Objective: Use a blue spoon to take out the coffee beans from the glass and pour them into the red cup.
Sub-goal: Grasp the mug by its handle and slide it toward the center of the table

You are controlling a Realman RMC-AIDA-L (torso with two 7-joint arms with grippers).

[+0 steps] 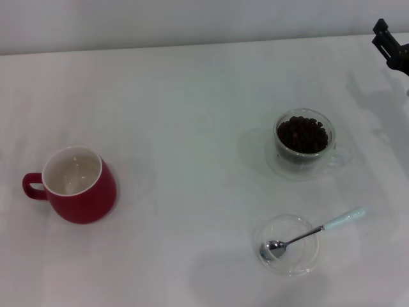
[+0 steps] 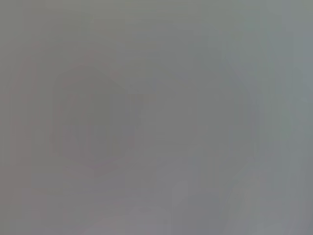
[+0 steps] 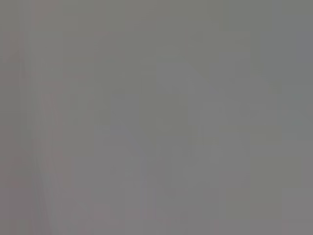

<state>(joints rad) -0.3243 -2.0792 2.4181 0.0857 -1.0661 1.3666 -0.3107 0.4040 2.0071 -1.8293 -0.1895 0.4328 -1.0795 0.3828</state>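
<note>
The red cup (image 1: pixel 82 195) stands empty at the left of the white table, its handle pointing left. The glass (image 1: pixel 285 155) stands at the right, filled with dark coffee beans (image 1: pixel 302 134). The blue spoon (image 1: pixel 317 229) lies nearer me, its metal bowl resting in a shallow clear dish (image 1: pixel 299 263) and its pale blue handle pointing right and away. My right gripper (image 1: pixel 391 46) is at the far right edge, well beyond the glass and holding nothing. My left gripper is out of view. Both wrist views show only flat grey.
The white table (image 1: pixel 192 115) stretches between the red cup and the glass. Its far edge meets a pale wall along the top of the head view.
</note>
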